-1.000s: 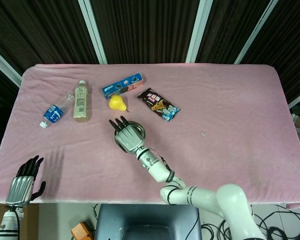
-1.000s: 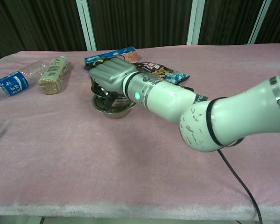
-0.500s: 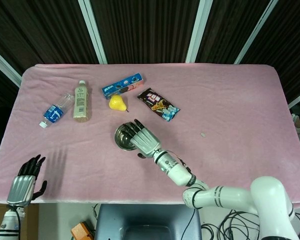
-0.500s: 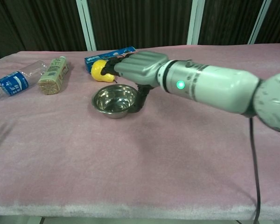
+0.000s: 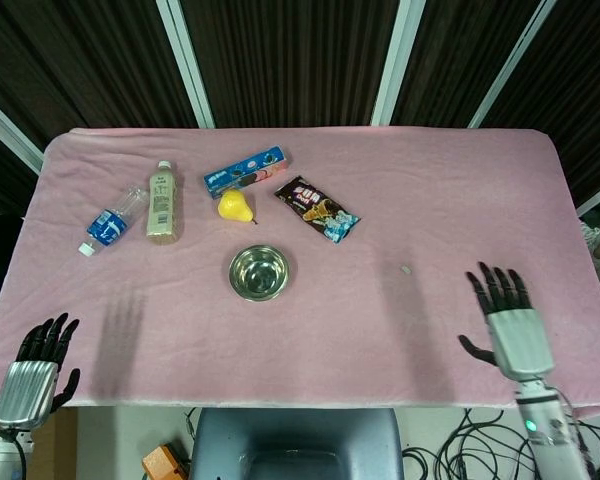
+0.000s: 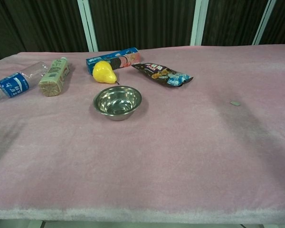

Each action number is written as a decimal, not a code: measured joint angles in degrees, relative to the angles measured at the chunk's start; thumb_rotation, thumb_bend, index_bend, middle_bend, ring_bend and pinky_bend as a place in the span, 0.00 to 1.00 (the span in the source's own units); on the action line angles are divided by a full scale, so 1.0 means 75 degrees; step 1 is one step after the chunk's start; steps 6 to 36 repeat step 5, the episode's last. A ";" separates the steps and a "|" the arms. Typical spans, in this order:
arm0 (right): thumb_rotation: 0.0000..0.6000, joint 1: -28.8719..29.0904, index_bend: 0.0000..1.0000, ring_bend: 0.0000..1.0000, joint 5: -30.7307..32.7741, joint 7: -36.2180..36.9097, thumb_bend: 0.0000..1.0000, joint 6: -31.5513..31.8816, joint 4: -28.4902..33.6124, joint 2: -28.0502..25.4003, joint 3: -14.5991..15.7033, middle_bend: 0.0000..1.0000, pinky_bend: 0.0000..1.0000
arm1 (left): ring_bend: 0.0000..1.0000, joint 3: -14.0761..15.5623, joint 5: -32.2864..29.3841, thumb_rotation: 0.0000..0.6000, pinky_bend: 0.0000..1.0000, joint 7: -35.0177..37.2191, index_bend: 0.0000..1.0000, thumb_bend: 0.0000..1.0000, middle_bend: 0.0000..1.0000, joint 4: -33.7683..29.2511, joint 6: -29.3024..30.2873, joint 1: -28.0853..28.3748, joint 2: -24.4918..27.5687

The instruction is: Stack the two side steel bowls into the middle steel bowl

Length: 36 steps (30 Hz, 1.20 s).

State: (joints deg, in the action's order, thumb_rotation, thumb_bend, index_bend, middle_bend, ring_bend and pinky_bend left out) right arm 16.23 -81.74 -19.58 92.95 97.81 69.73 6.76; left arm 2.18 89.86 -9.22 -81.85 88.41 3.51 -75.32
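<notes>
A steel bowl point(image 5: 259, 272) stands upright on the pink table, left of centre; in the chest view the bowl point(image 6: 117, 101) looks like a nested stack, though I cannot tell how many it holds. My right hand point(image 5: 511, 321) hovers at the table's front right, fingers spread, holding nothing. My left hand point(image 5: 36, 367) is at the front left corner, off the table edge, fingers apart and empty. Neither hand appears in the chest view.
Behind the bowl lie a yellow pear point(image 5: 235, 206), a blue biscuit box point(image 5: 245, 170), a dark snack packet point(image 5: 317, 210), a beige drink bottle point(image 5: 161, 201) and a water bottle point(image 5: 112, 220). A small scrap point(image 5: 406, 268) lies right of centre.
My right hand has let go of the bowl stack and pulled far back to the front right of the table. The left hand has risen slightly.
</notes>
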 measured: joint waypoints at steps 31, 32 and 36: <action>1.00 -0.0797 0.00 0.00 -0.0590 0.1131 0.32 0.0659 -0.0803 -0.0416 0.0172 0.00 0.00 | 0.00 -0.0019 0.0199 1.00 0.11 -0.0209 0.00 0.45 0.00 -0.0016 0.0206 -0.0056 -0.0028; 1.00 -0.0797 0.00 0.00 -0.0590 0.1131 0.32 0.0659 -0.0803 -0.0416 0.0172 0.00 0.00 | 0.00 -0.0019 0.0199 1.00 0.11 -0.0209 0.00 0.45 0.00 -0.0016 0.0206 -0.0056 -0.0028; 1.00 -0.0797 0.00 0.00 -0.0590 0.1131 0.32 0.0659 -0.0803 -0.0416 0.0172 0.00 0.00 | 0.00 -0.0019 0.0199 1.00 0.11 -0.0209 0.00 0.45 0.00 -0.0016 0.0206 -0.0056 -0.0028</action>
